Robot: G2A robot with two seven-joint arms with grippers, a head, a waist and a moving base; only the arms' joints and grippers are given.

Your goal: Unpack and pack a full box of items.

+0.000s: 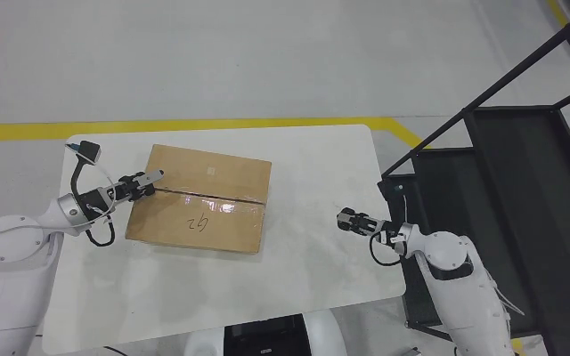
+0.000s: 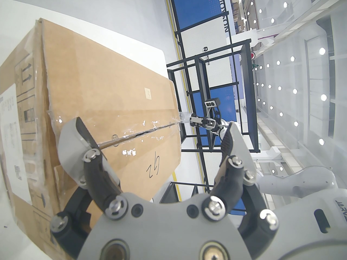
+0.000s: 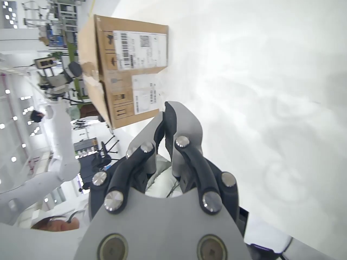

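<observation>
A closed brown cardboard box (image 1: 201,199) lies on the white table (image 1: 321,169), its top flaps joined by clear tape along the middle seam. My left gripper (image 1: 150,182) is at the box's left end, level with the seam, and it is open. In the left wrist view one fingertip (image 2: 78,131) sits on the taped seam of the box (image 2: 108,104) and the other is in the air beside it. My right gripper (image 1: 346,220) hovers over the table to the right of the box, shut on a thin piece of clear tape. The right wrist view shows the labelled end of the box (image 3: 132,74) beyond the shut gripper (image 3: 164,121).
A black metal rack (image 1: 499,196) stands just off the table's right edge, close behind my right arm. Bare table lies between the box and my right gripper and in front of the box. A yellow floor line (image 1: 223,126) runs behind the table.
</observation>
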